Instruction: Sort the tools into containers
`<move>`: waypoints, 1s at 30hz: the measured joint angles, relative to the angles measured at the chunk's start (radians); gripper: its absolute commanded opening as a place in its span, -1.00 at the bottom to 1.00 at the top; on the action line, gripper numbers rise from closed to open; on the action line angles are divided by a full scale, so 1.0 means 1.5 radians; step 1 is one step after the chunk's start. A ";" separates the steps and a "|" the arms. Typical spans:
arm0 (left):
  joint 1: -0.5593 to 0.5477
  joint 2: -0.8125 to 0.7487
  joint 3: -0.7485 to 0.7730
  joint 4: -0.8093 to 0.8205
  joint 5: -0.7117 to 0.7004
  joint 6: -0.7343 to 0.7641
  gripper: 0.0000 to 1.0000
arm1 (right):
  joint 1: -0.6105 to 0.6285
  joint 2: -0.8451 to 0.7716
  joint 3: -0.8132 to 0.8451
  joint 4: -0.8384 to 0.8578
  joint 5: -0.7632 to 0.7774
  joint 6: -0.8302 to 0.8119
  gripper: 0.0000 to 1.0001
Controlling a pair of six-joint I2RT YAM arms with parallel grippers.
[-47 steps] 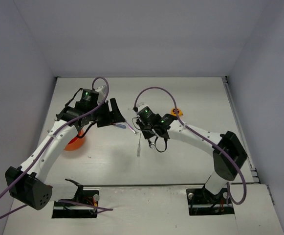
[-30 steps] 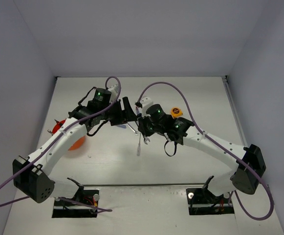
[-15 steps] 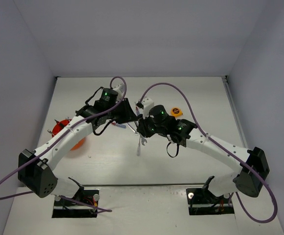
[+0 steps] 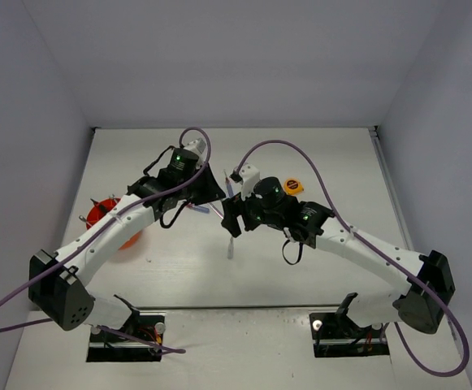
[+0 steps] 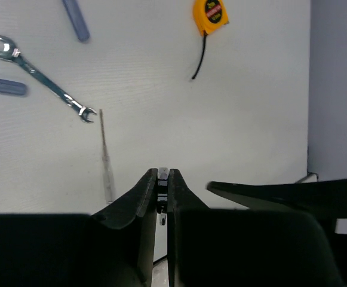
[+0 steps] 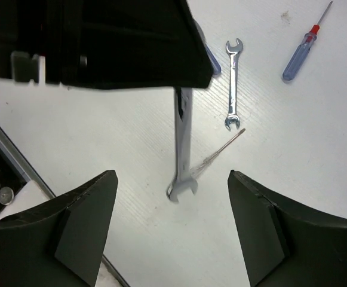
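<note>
Right fingers (image 4: 229, 218) have sprung wide and let go. Left fingers (image 5: 159, 178) have shut tight on the silver wrench (image 6: 182, 137) and grip one end. Its free end sticks out between my spread right fingers and touches neither. It sits mid-table (image 5: 251, 107), over the middle of the workspace. Second wrench (image 6: 233, 84) lies flat just beyond, with a thin pale screwdriver (image 6: 220, 150) beside it. Blue-handled screwdriver (image 6: 300, 52) is further off, and the yellow tape measure (image 5: 209, 15) is toward the back. Orange tub (image 4: 128, 237) is well to the left, partly under my left arm.
</note>
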State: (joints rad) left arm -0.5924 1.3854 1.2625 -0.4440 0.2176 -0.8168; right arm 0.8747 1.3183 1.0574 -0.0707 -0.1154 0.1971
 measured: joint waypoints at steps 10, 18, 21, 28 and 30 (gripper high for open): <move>0.157 -0.064 0.042 -0.132 -0.169 0.041 -1.00 | -0.035 -0.134 -0.060 -0.040 0.021 -0.008 0.50; 0.370 -0.079 0.110 -0.194 -0.244 0.106 -1.00 | -0.072 -0.167 -0.084 -0.075 0.033 -0.023 0.51; 0.423 -0.053 0.141 -0.204 -0.234 0.131 -1.00 | -0.073 -0.149 -0.084 -0.076 0.037 -0.026 0.51; 0.487 0.044 0.169 -0.208 -0.223 0.174 -1.00 | -0.073 -0.080 -0.076 -0.081 0.040 -0.026 0.51; 0.492 0.070 0.169 -0.210 -0.214 0.180 -1.00 | -0.073 -0.064 -0.070 -0.081 0.041 -0.026 0.52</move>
State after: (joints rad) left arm 0.1456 1.4908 1.5153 -0.7589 -0.1037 -0.5472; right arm 0.7648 1.2222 0.9527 -0.1923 -0.0538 0.1581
